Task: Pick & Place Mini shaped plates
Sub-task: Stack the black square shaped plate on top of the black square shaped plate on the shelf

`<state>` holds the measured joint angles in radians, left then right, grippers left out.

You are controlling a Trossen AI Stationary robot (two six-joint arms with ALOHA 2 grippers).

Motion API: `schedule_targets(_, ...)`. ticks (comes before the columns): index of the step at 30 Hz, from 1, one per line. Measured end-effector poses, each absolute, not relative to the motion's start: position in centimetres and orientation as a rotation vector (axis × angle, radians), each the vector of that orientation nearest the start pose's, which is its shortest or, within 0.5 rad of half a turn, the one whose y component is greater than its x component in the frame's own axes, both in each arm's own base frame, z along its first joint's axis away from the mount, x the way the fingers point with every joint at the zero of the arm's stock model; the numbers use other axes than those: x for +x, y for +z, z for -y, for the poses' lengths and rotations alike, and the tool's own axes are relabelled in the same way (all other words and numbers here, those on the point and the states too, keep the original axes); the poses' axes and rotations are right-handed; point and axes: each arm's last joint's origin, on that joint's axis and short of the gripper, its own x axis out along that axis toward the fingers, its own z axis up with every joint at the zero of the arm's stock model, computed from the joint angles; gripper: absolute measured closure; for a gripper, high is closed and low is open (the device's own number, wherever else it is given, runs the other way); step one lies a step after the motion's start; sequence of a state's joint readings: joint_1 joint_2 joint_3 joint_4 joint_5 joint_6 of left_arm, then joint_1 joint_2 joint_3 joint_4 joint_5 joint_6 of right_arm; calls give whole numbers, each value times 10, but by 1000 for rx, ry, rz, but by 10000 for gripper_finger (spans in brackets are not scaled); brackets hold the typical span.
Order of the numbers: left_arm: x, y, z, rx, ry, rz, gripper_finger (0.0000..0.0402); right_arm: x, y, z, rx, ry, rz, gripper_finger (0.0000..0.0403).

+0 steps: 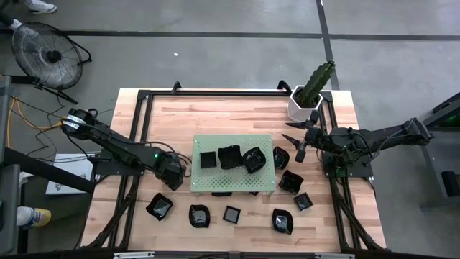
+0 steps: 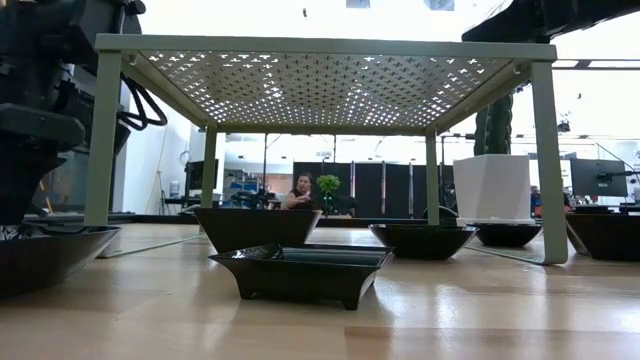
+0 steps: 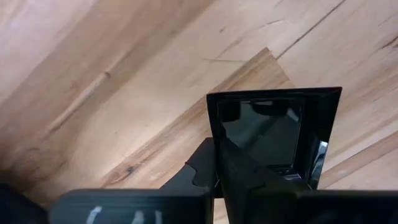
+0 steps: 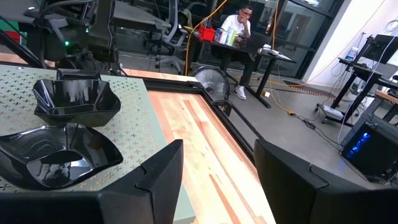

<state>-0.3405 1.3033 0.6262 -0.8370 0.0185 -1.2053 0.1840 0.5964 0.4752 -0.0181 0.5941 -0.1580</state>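
Note:
Several small glossy black plates lie around a green perforated board (image 1: 233,180). Three stand on top of it (image 1: 230,156), and in the low view more rest on the wood under it (image 2: 300,270). My left gripper (image 1: 172,178) is by the board's left edge, shut on a square black plate (image 3: 273,134). My right gripper (image 1: 293,140) is open beyond the board's right edge, near a white pot (image 1: 305,106). Nothing shows between its fingers (image 4: 217,180). In its wrist view, all three plates on the board show (image 4: 78,99). My left gripper holds the square plate by one side wall (image 3: 214,140), with one finger (image 3: 249,180) inside the hollow and the other (image 3: 200,163) outside it. Whether the plate is lifted or rests on the wood, I cannot tell.
The white hexagonal pot with a cactus stands at the table's far right corner (image 2: 492,187). The board stands on four legs (image 2: 548,160). Black frame rails run along the table's sides (image 1: 136,129). A fan stands on the floor past the far left corner (image 1: 47,54). A person sits at a desk in the room (image 4: 239,25).

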Motion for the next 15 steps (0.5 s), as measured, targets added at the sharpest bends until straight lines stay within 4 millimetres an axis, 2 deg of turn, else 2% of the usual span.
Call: schedule_targets(15,147,183,50,-658,639,-1354,396,143,269,-10,-209,-398,-162,210)
